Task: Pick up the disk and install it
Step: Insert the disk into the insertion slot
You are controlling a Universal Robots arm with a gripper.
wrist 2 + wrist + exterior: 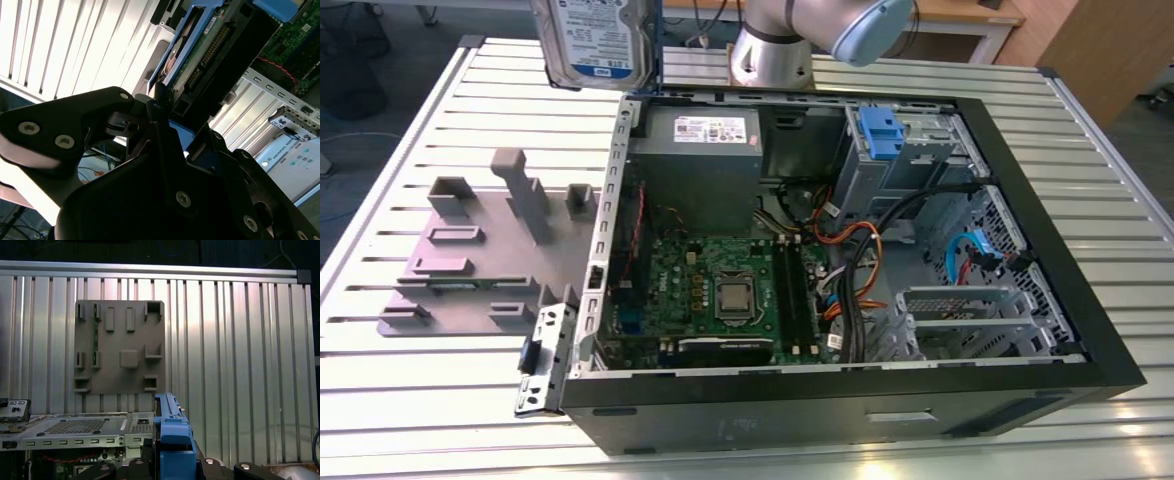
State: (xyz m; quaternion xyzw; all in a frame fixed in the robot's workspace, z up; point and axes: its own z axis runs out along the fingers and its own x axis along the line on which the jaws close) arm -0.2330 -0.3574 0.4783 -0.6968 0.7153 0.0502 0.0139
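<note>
While the arm (854, 25) arches along the exterior view's top edge, its gripper (169, 117) clasps the disk (598, 40) upright at upper left.

This was a robotics lab or test workshop. A robot arm's base (771, 55) stood at the far edge of a slatted aluminium table (440, 100), which bore an opened desktop computer case (854, 400) and a grey plastic stand (494, 270). A wooden desk (961, 14) stood behind.
</note>
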